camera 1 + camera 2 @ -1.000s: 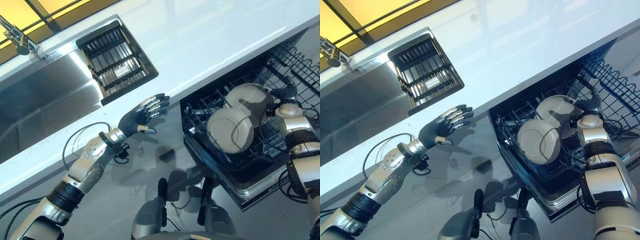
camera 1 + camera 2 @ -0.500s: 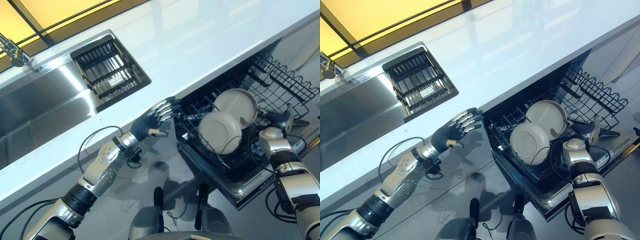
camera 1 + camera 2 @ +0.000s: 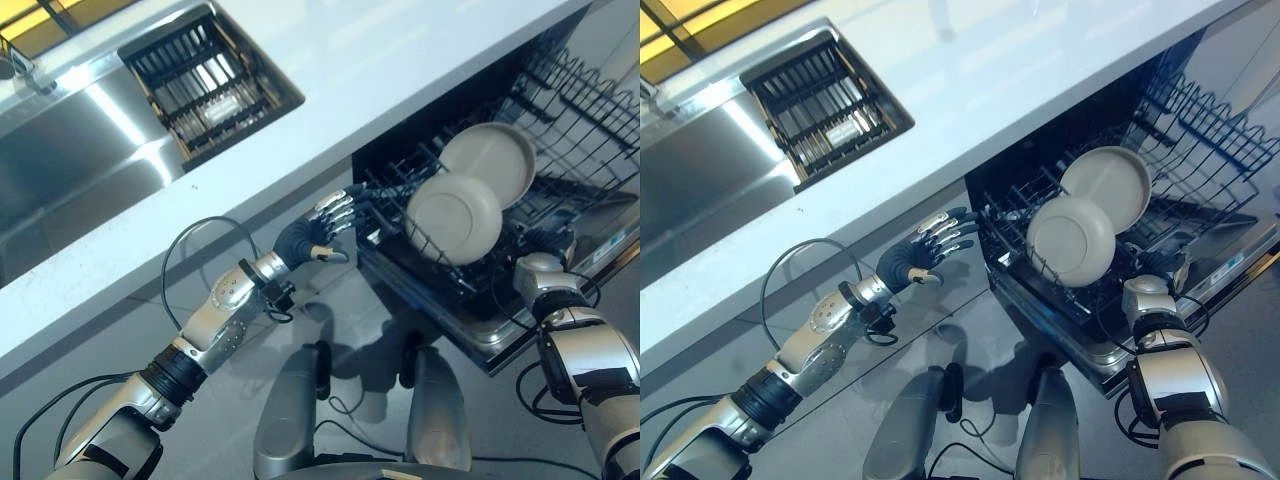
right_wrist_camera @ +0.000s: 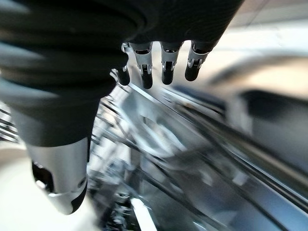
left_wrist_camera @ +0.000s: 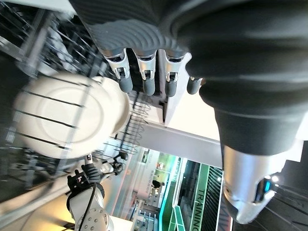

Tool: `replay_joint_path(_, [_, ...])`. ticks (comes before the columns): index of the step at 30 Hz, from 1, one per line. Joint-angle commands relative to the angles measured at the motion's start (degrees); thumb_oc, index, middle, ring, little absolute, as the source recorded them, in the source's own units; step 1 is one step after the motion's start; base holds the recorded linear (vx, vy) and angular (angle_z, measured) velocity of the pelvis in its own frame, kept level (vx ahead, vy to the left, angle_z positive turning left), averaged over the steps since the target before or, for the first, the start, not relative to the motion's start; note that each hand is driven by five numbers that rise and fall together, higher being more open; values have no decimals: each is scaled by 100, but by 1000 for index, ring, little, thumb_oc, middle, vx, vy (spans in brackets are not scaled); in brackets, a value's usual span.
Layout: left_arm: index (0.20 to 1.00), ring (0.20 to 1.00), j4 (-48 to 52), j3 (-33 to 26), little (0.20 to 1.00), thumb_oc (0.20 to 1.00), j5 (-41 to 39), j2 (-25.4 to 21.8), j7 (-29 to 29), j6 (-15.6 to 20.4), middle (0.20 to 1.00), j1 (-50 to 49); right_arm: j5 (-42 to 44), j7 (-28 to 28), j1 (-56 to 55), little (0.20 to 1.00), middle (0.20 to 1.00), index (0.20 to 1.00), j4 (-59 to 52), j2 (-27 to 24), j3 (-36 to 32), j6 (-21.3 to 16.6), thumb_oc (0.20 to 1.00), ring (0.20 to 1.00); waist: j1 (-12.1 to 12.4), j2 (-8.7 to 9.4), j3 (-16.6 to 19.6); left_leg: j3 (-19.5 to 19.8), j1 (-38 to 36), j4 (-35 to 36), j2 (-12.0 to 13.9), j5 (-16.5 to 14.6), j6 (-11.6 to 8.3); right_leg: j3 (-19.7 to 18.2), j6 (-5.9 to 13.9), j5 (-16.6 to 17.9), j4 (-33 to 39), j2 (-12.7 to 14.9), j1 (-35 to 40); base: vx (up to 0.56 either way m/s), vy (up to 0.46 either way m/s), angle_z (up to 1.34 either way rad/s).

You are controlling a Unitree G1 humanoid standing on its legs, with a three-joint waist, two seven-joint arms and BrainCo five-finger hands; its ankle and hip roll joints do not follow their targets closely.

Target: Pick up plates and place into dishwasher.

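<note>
Left eye view: two plates [image 3: 455, 217] and [image 3: 492, 163] stand on edge in the dishwasher rack [image 3: 580, 130], front one overlapping the rear one. My left robot hand [image 3: 318, 225] hovers just beside the rack's front corner, under the worktop [image 3: 400, 60] edge, fingers straight, holding nothing. My right robot hand [image 3: 545, 245] sits low at the rack's near side, mostly behind my wrist; can't tell its fingers here. Sink [image 3: 70, 160] with its drain basket [image 3: 205, 85] is well apart, up the worktop.

Right eye view: same layout. No loose plate on the worktop, so the next one to pick up isn't in sight.

Left wrist view: fingers [image 5: 144, 77] relaxed, nothing between them and the thumb. Front plate [image 5: 72, 120] shows past them behind rack wires.

Right wrist view: fingers [image 4: 166, 67] extended, empty, over blurred rack wires; can't make out what's under them.

Risk, my read: the left robot hand is close to the rack corner, so a forward sweep could snag wires and jolt the rack, tipping the front plate against the rear. Pulling the right robot hand out could catch a wire too.
</note>
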State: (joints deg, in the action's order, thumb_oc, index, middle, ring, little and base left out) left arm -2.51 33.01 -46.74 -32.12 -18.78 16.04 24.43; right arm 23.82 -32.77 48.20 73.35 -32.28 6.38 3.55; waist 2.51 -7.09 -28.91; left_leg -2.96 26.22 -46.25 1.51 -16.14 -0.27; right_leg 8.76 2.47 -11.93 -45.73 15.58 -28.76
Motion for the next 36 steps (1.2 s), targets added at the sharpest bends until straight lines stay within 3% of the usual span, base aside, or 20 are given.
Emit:
replay_joint_path(1, [1000,1000,498,65,1000,1000,140,291,39,445,1000,-120,485,483,170,1000,1000,1000,210,-107,62,64,1000,1000,62,-232,-76,-214,-113,-203,-204,-596,543,-70,-367,-467,-251,-53,246,-2,-20,6])
replay_joint_path(3, [1000,1000,481,71,1000,1000,146,308,17,432,1000,-121,834,1056,207,1000,1000,1000,371,-66,127,244,1000,1000,104,-257,-86,-189,-61,-250,-231,-588,540,-56,-401,-490,-316,-53,201,-3,-14,2])
replay_joint_path(4, [1000,1000,482,69,1000,1000,146,309,17,432,1000,-121,836,1062,212,1000,1000,1000,378,-69,131,241,1000,1000,103,-258,-85,-188,-58,-252,-231,-588,540,-56,-401,-491,-318,-53,199,-5,-37,0])
replay_joint_path(6, [1000,1000,495,11,1000,1000,114,255,-74,350,1000,-129,1143,1990,269,1000,1000,1000,414,-46,283,187,1000,1000,168,-245,-84,-136,-16,-281,-242,-564,528,-16,-446,-514,-370,-44,182,4,-65,-3])
replay_joint_path(7, [1000,1000,512,-37,1000,1000,81,235,-130,279,1000,-127,1430,2625,302,1000,1000,1000,362,-39,394,73,1000,1000,197,-233,-77,-117,-11,-272,-245,-543,519,7,-463,-517,-377,-44,191,12,-62,-1])
replay_joint_path(8, [1000,1000,507,-51,1000,1000,68,226,-149,272,1000,-128,1513,2737,320,1000,1000,1000,354,-42,421,62,1000,1000,199,-228,-77,-113,-11,-269,-244,-539,516,15,-467,-520,-381,-43,194,20,-80,0])
replay_joint_path(9, [1000,1000,511,-116,1000,1000,37,173,-240,217,1000,-150,1582,3272,338,1000,1000,1000,249,-63,483,-124,1000,1000,236,-191,-66,-96,-8,-263,-233,-523,503,46,-483,-529,-380,-37,212,16,-63,-1])
replay_joint_path(12, [1000,1000,513,-224,1000,1000,-54,42,-320,89,1000,-124,1670,3860,405,1000,1000,1000,79,-99,621,-527,1000,1000,286,-120,-35,-59,-15,-205,-216,-493,508,108,-494,-532,-362,-46,241,45,-101,-6])
replay_joint_path(13, [1000,1000,516,-259,1000,1000,-86,-10,-333,30,1000,-128,1721,4101,469,1000,1000,1000,-7,-141,667,-651,1000,1000,314,-93,-15,-6,-56,-289,-206,-664,482,77,-441,-690,-470,-65,277,98,-95,-9])
replay_joint_path(18, [1000,1000,495,-470,1000,1000,-165,-146,-468,-203,1000,-101,2078,4688,897,1000,1000,1000,-277,-268,781,-706,1000,1000,405,35,45,63,-11,-292,-165,-649,481,164,-459,-712,-514,-91,270,40,-87,-3])
replay_joint_path(28, [1000,1000,463,-742,1000,1000,-492,-441,-594,-510,1000,-18,3544,5575,1936,1000,1000,1000,-583,-432,874,-145,1000,1000,655,110,152,226,73,-226,-231,-564,453,298,-482,-769,-605,-105,233,31,-72,4])
replay_joint_path(35, [1000,1000,523,-851,1000,1000,-633,-645,-698,-646,1000,-18,3907,5452,2099,1000,1000,1000,-625,-495,754,-194,1000,1000,780,112,217,315,41,-55,-303,-465,429,417,-483,-744,-506,-84,332,8,-55,13])
replay_joint_path(36, [1000,1000,531,-857,1000,1000,-665,-674,-685,-653,1000,-13,3911,5423,2122,1000,1000,1000,-604,-508,747,-198,1000,1000,800,109,209,292,70,31,-292,-294,446,490,-545,-610,-434,-66,320,-42,-42,18])
